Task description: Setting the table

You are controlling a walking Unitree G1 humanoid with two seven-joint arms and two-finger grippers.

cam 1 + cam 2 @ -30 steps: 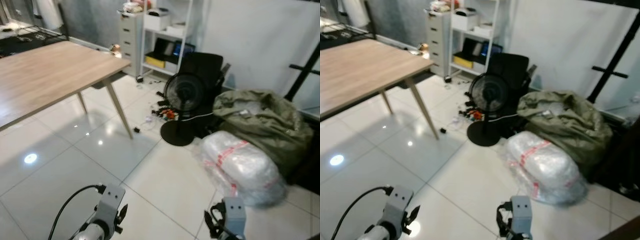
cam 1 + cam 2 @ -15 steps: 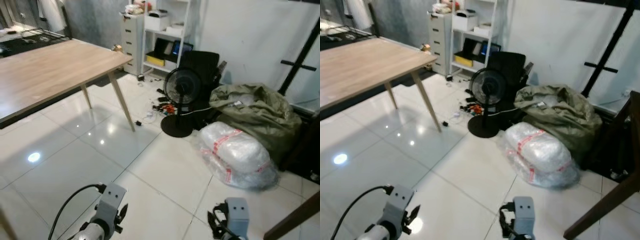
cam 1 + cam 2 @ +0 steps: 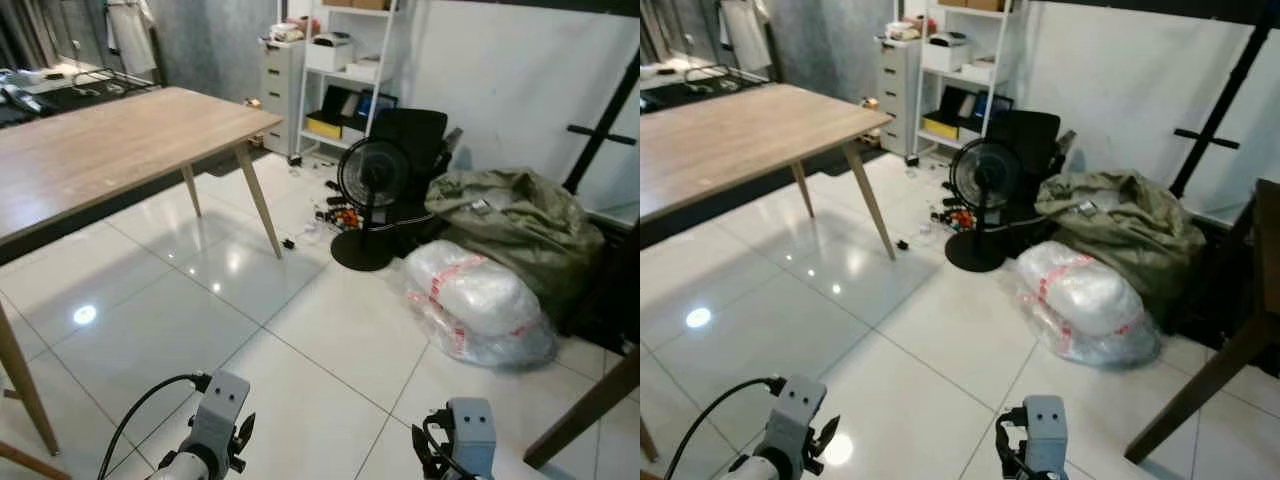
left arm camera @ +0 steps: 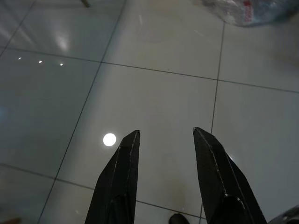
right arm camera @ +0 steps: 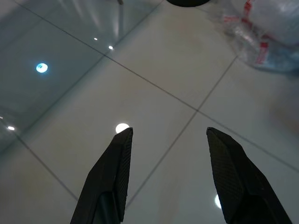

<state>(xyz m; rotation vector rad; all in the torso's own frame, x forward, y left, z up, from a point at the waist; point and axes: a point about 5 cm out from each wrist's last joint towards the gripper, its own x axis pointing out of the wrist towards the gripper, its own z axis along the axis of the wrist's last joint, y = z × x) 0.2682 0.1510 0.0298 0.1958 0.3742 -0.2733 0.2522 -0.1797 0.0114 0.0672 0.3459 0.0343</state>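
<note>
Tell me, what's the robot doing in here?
Nothing is being handled right now. The robot stands on the white tile floor with the left gripper and right gripper both open and empty, pointing down at the tiles. The wooden table is off to its left, and a black fan stands ahead beside some bags.

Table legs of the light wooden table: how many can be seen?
3. Two table legs stand at the far end, toward the fan: the nearer and one behind. A third stands near the robot's left. Any fourth is hidden.
</note>
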